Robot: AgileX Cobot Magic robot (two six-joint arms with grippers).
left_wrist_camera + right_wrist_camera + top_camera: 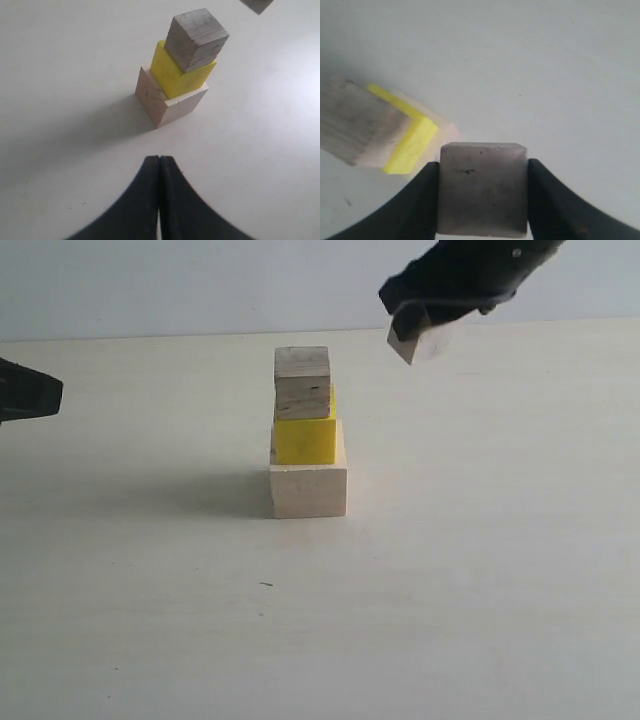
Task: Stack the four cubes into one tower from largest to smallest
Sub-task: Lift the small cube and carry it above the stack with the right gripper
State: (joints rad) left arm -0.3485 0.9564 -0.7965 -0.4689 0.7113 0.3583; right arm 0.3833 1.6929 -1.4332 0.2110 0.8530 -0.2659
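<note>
Tan cube (482, 187) clamped in our right pincer (482, 165), we should centre it squarely over the plywood cube (302, 382) and lower gently, while our left pincer (159, 162) rests closed on nothing.

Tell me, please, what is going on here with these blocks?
Three cubes are stacked: the pale wood cube at the bottom, the yellow cube on it, the plywood cube on top. The right gripper holds the smallest cube in the air, to the right of the plywood cube in the exterior view, not yet placed. The left gripper is shut and empty, off to the left.
</note>
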